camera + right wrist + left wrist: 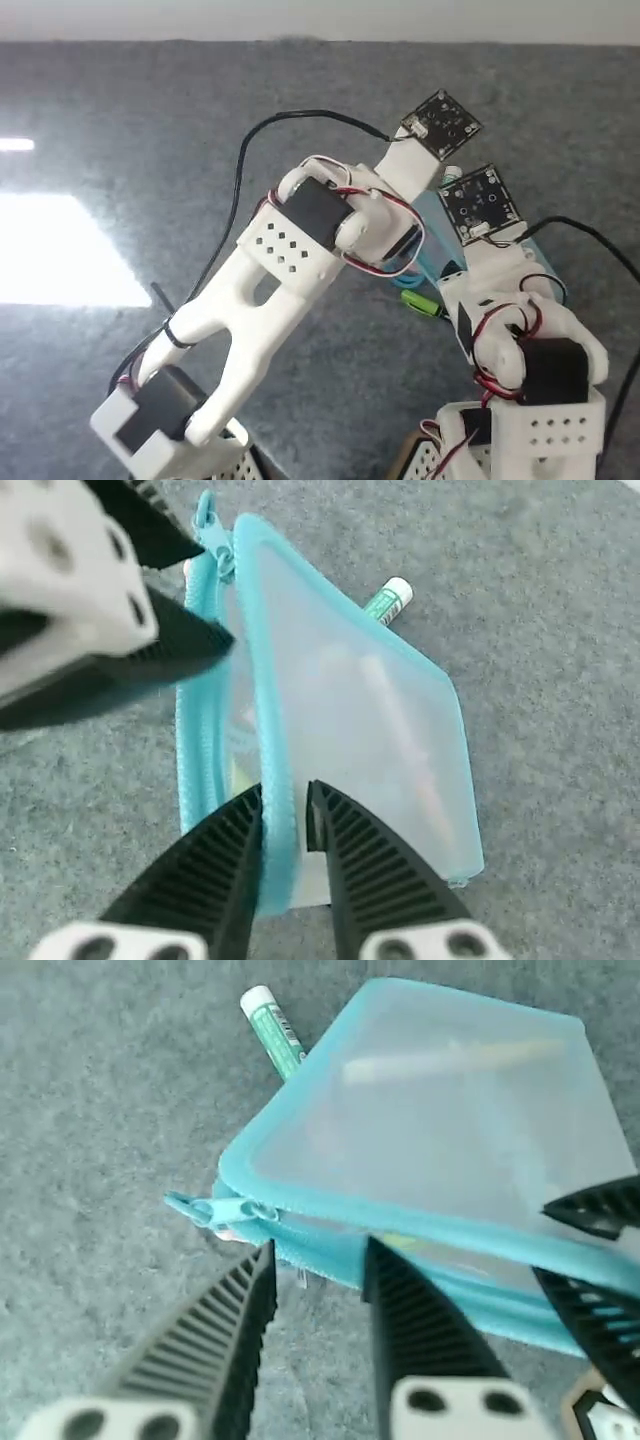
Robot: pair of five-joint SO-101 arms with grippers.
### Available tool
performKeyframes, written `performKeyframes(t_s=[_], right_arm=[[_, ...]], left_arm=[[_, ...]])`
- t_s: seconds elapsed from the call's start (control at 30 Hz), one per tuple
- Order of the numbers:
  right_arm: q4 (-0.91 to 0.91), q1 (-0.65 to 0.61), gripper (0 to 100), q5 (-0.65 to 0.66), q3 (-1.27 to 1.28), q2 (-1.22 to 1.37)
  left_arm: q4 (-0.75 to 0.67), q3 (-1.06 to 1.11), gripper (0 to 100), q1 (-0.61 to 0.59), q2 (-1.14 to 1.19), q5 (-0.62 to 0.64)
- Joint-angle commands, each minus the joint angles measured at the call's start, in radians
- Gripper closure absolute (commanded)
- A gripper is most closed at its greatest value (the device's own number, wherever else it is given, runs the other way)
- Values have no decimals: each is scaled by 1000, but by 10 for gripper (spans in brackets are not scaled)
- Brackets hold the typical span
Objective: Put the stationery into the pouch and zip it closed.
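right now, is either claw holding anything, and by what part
The right claw pinches the pouch by its teal zipper-side edge, at the end away from the zip pull. The left claw is open beside the pull, holding nothing.

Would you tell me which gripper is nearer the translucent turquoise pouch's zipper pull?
Left. The left gripper hangs open beside the turquoise zipper pull; the right gripper clamps the translucent pouch at its far end.

Lit brightly and evenly from overhead. Washed out by a white glare patch at the left of the grey surface (150, 110), high view. Shadowed only softly. Blurred at close range around the left claw (320, 1250) and right claw (285, 792); softened across the translucent pouch (430, 1130).
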Motion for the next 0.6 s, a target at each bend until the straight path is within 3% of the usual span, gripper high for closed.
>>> performKeyframes(t_s=[0.0, 0.3, 0.57], right_arm=[[-22, 10, 990, -6, -12, -16], [-73, 317, 990, 15, -21, -10], [-33, 348, 990, -2, -21, -7]], left_arm=[[-20, -50, 833, -12, -28, 12], [-41, -85, 833, -318, -227, 178], [-227, 186, 833, -282, -77, 216]])
